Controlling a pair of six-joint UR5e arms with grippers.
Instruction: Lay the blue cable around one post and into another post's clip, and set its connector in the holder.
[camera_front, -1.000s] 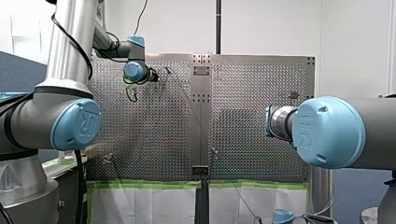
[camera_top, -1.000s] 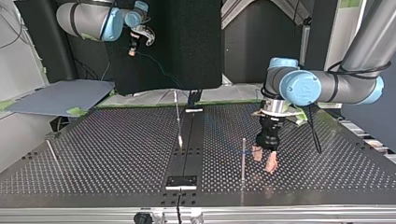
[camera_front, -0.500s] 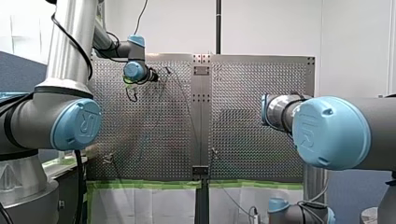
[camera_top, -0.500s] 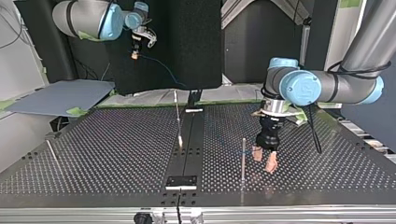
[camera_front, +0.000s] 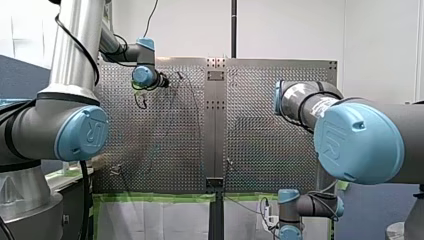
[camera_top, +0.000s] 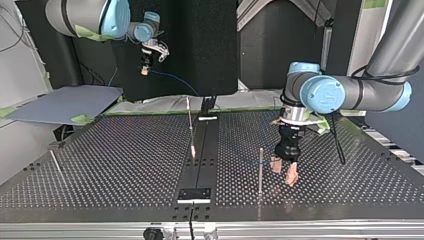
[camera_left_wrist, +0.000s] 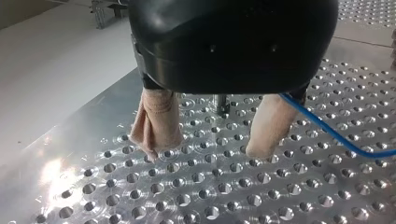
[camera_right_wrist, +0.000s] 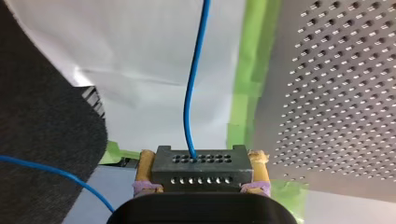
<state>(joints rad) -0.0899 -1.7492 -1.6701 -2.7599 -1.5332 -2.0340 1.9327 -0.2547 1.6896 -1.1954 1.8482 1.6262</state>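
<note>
Connector (camera_right_wrist: 201, 173) clamped in the right gripper (camera_top: 145, 67), held high at the top view's upper left, probably to keep the blue cable (camera_right_wrist: 189, 98) clear of the table (camera_top: 125, 165). The left gripper (camera_left_wrist: 208, 150) hangs with fingers apart beside a post (camera_top: 260, 170), cable passing one finger, seemingly ready to guide it.

Body: my left arm (camera_front: 70, 45), my right arm (camera_front: 407, 125): silver-grey tubes, light-blue joint caps (camera_front: 82, 132) marked UR | black cable (camera_front: 75, 41) on left | my left gripper (camera_left_wrist: 208, 151): black housing, beige fingers (camera_left_wrist: 156, 119)
</note>
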